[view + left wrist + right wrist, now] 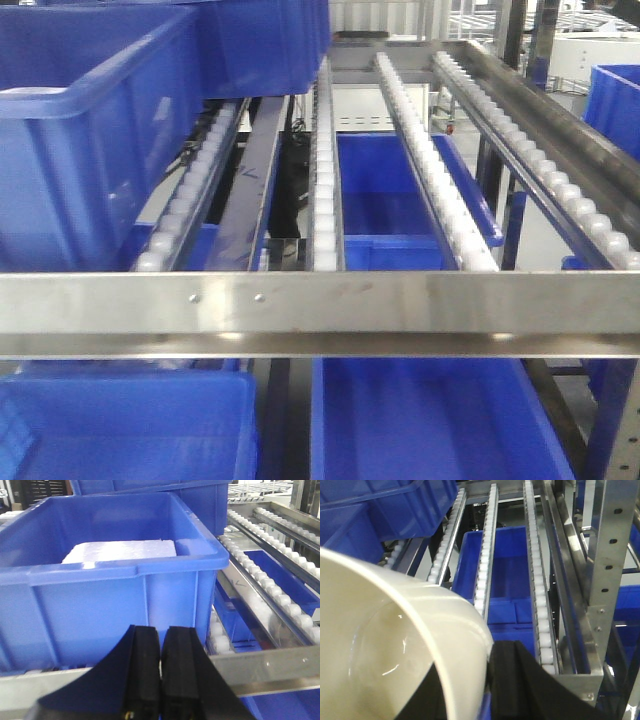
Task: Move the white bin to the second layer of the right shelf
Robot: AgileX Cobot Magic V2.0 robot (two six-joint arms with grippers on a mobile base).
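**Ana:** Steel racking fills every view: sloping rails lined with small white rollers [415, 150], a bright steel front lip [400, 305] with two screws, and blue crates below [440, 420]. Where is the right gripper?

**Ben:** The right gripper [492, 672] sits at the bottom of its wrist view, one black finger outside the wall of the white bin [395, 645] and dark gripper parts showing on the inner side too. It appears clamped on the rim.

**Ana:** How does the bin look?

**Ben:** Smooth, glossy, cream-white plastic with a thick rounded rim and a rounded inner base that catches small highlights. It fills the lower left of that view, tilted, held up above and in front of the roller rails [485, 555], not resting on them.

**Ana:** And the left gripper?

**Ben:** The left gripper [160, 650] has its two black fingers pressed together with nothing between them, just before a large blue crate [115, 590] on the rack. A white foam-like slab [122, 551] lies inside that crate.

**Ana:** Is the bin visible from the front camera?

**Ben:** No, only rails, lip and crates.
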